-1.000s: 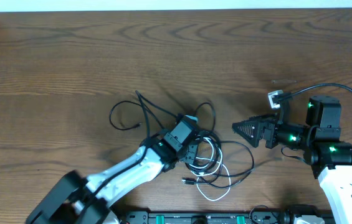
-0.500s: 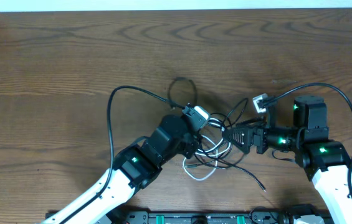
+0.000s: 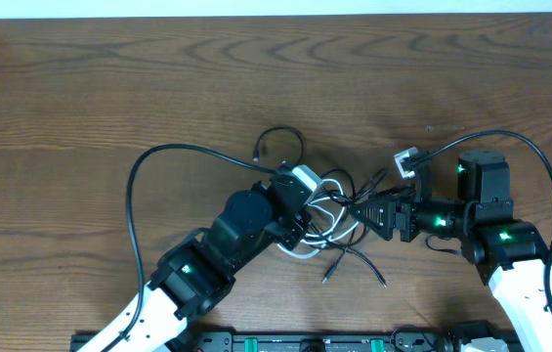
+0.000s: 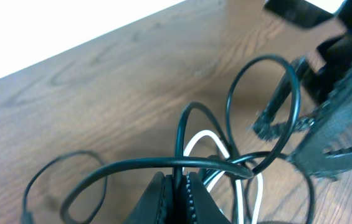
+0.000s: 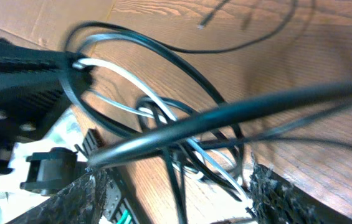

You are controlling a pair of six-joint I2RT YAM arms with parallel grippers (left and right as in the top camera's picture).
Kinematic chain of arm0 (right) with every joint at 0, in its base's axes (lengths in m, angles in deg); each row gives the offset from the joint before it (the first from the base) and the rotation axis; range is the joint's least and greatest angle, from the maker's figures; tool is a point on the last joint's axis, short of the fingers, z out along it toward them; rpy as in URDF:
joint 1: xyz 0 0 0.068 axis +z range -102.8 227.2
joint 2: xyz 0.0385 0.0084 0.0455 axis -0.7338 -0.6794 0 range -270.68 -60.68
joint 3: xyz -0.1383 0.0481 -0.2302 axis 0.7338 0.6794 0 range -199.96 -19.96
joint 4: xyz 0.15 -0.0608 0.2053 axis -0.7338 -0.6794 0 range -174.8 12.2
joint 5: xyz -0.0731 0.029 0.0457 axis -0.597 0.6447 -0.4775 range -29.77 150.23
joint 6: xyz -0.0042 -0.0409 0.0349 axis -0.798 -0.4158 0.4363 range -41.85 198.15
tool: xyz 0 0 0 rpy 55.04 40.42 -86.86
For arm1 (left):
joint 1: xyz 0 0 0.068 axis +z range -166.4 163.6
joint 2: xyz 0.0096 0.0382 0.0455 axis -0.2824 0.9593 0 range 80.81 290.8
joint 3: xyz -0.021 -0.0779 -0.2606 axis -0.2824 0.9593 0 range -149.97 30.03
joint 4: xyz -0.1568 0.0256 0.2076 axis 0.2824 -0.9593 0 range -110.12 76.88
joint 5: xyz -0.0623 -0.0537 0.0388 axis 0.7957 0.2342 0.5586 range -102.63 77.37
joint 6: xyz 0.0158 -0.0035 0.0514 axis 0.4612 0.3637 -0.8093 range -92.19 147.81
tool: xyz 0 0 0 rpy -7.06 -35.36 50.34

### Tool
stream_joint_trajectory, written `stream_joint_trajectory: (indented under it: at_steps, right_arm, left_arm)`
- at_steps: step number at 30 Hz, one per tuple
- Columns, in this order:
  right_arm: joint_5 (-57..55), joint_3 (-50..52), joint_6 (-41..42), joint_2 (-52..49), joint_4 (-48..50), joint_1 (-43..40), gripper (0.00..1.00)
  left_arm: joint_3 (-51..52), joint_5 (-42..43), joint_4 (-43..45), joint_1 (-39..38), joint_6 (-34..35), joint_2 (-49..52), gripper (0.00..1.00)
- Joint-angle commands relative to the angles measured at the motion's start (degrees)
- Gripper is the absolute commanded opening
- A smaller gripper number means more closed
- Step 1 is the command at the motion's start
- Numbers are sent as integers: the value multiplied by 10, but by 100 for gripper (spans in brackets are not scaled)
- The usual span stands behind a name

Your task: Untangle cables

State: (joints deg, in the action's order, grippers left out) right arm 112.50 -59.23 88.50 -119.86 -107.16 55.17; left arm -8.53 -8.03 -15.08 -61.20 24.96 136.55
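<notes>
Since a second ago the left claw has swung up from the lower middle of the overhead frame to the centre, carrying the cables with it. The right claw has slid left from the right side until its tip meets the tangle.

The cables now sit bunched in the centre of the desk, directly between the two claws. A small black loop rises toward the upper middle, and two loose plug ends trail toward the lower middle. The white cable curls out just below the left claw.

In the left wrist view the left claw sits at the bottom centre. Its fingers are pressed together, pinching a black cable that arcs off to the left. The white cable and more black loops rise just above and to the right of it. The right claw fills the right edge, touching those loops.

In the right wrist view the right claw stands spread, with one finger at the lower left and the other at the lower right. Several black strands and the white cable pass between the fingers. Whether either finger presses on a strand is unclear.
</notes>
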Motion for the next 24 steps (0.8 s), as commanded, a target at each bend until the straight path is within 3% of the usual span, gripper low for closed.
stream_joint_trajectory:
  at_steps: [1, 11, 24]
  right_arm:
    - [-18, -8, -6, 5, -2, 4, 69]
    - [-66, -8, 1, 2, -12, 4, 65]
    - [-154, -8, 33, -17, -37, 4, 65]
  left_arm:
    - [-12, -9, 20, -1, -5, -25, 8]
    - [-12, -23, 69, -1, 7, -66, 8]
    - [-12, -23, 103, -1, 109, -134, 8]
